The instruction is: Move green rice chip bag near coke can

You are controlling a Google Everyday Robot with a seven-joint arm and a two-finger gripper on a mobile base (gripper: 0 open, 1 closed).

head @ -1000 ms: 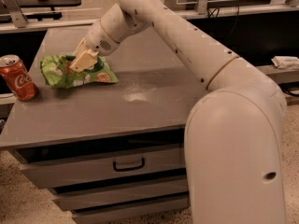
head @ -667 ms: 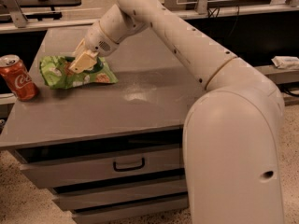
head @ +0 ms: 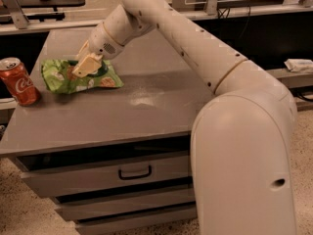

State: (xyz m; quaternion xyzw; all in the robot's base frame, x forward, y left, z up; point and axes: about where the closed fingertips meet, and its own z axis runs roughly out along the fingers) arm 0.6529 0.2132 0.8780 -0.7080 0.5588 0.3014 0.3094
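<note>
Bright green across the green rice chip bag (head: 61,78), broken by beige-orange round chip pictures and pale patches. Red on the coke can (head: 19,83), with white script and a silver top. Pale tan on the gripper (head: 87,66), down on the top of the bag near its middle; cream white along the arm (head: 205,58) behind it, dotted with a few small dark holes. Flat matte grey over the table top (head: 146,116), with a paler whitish sheen near the middle. Same grey on the drawer fronts (head: 88,177), dark on the handle (head: 135,172), black in the gaps between. Speckled beige and brown on the floor (head: 19,219)
</note>
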